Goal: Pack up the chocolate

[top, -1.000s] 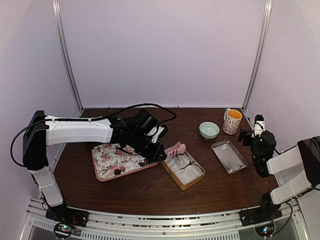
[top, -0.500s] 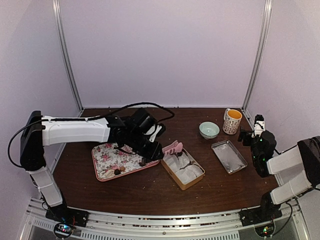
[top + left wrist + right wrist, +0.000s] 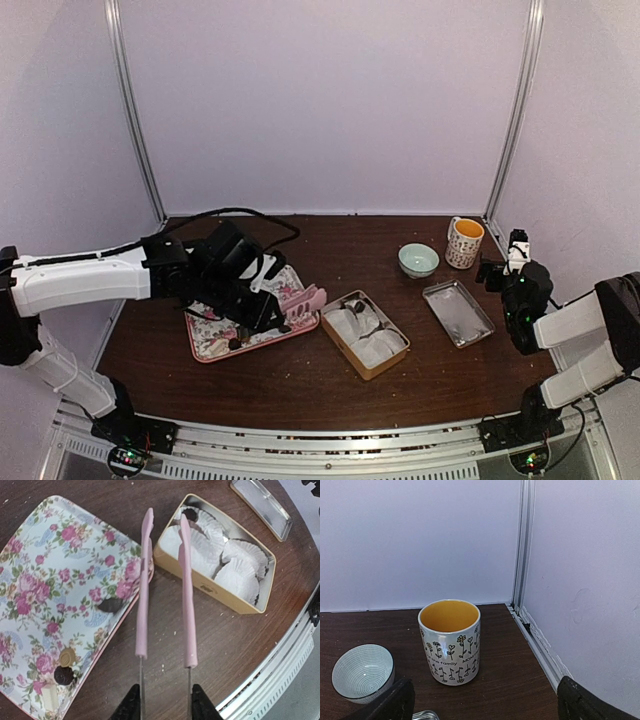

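Left pincer: the left gripper (image 3: 165,707) clamps the thin metal handles of the long pink tongs (image 3: 142,595). The two blades stand a little apart with nothing between them.
Right pincer: the right gripper (image 3: 485,711) stands wide and empty at the far right, facing a patterned mug with an orange inside (image 3: 449,641) and a small pale ribbed bowl (image 3: 363,672).
Chocolate: we see small lumps of chocolate (image 3: 109,605) loose on the flowered pink-rimmed tray (image 3: 45,570). One dark lump sits near the tray's right edge, and a tan, a dark and a whitish one are grouped at its near corner. One more dark piece sits in a far cup of the shallow gold box lined with white paper cups (image 3: 210,587).
Key relation: the tong tips hang over the seam between tray and box. The loose pieces lie left of the blades and back toward the gripper, with the lone dark lump closest, just left of the left blade.
Long axis: the tongs run from left to right, pointing at the box.
Nearer arm: the left, by far. The right is well apart, beyond a flat steel tray (image 3: 457,313).
Hidden: we cannot tell how high the tips are above the tray. The left gripper's own fingers are cut off at the frame edge, and the box's remaining cups are only partly readable.
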Controlling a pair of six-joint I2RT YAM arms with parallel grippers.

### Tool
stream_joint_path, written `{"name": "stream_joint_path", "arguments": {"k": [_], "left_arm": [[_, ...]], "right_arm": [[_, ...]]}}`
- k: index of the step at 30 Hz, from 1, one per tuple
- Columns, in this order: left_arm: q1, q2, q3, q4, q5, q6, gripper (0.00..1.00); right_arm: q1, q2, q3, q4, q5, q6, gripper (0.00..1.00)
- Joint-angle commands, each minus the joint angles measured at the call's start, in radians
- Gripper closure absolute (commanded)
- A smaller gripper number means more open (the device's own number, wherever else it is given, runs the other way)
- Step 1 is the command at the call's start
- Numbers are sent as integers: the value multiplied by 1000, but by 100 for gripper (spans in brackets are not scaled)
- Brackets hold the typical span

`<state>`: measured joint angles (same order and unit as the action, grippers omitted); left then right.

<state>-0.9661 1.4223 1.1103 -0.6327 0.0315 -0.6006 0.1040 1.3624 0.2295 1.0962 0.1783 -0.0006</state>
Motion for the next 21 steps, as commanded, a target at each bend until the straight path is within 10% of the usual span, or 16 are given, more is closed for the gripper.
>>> {"name": "stream_joint_path", "arguments": {"k": [1,21], "left_arm": [[-5,-62,-48,-53,-58,-48,68],[-3,-80,-75,-213,-154,-95,68]], "right_arm": [[-10,-3,14,3,-5,3,0],[-9,-3,14,3,-5,2,0]]}}
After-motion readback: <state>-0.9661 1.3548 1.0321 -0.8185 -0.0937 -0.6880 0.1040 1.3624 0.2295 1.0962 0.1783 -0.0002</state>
